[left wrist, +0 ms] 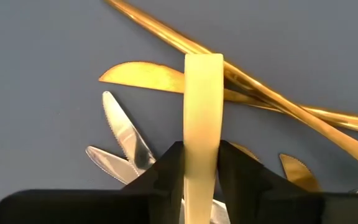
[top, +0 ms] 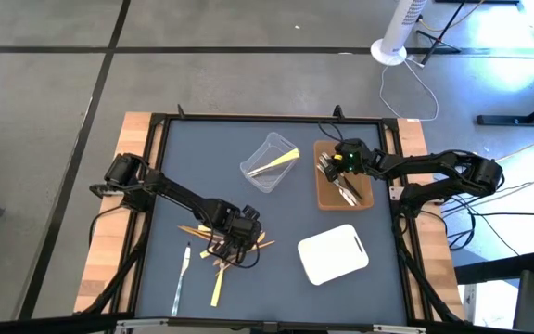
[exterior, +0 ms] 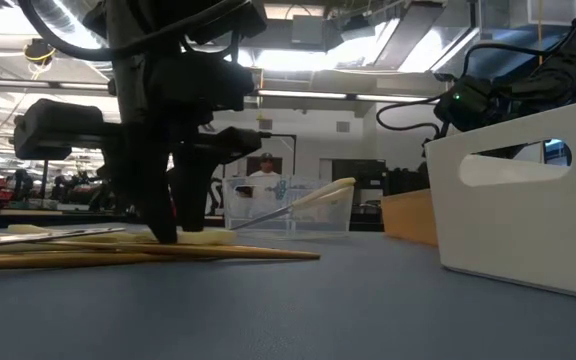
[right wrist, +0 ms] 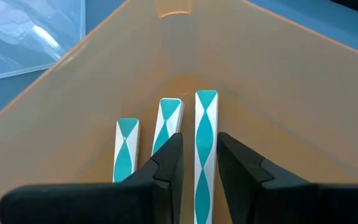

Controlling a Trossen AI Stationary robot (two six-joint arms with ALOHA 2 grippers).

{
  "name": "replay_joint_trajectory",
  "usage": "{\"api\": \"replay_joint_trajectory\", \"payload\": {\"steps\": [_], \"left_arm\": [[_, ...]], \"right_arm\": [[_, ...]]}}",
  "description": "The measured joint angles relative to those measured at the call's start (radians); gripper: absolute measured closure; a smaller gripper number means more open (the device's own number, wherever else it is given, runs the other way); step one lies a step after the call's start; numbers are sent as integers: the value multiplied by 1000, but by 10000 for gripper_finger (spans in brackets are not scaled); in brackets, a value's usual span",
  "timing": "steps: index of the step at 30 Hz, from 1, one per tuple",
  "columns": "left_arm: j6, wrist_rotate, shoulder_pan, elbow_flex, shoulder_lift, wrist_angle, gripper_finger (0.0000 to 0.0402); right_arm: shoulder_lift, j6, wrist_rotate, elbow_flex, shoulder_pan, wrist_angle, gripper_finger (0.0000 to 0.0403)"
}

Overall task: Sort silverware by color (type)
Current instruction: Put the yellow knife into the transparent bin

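On the desk [top: 276,213], the loose silverware [top: 213,264] lies at the front left. The tub [top: 269,162] sits behind it, mid-desk. One tray [top: 364,197] lies right of the tub, another tray [top: 334,253] in front of that.

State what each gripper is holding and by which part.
Left gripper: closed around the pale yellow utensil, on its flat handle. Right gripper, over the brown tray: its fingers straddle a silver utensil's handle; whether they grip it cannot be told.

floor: I see grey concrete [top: 54,102], dark seams | fan: white base [top: 389,52] beyond bench | ceiling: bright strip lights [exterior: 318,60]
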Motion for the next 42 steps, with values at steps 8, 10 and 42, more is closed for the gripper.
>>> {"api": "replay_joint_trajectory", "payload": {"steps": [8, 10, 42], "left_arm": [[0, -6, 0, 0, 0, 1, 330], [0, -8, 0, 0, 0, 1, 329], [-266, -55, 25, 0, -128, 281, 329]], "right_arm": [[0, 0, 0, 0, 0, 0, 317], [0, 0, 0, 0, 0, 0, 317], [0, 0, -1, 0, 0, 0, 317]]}}
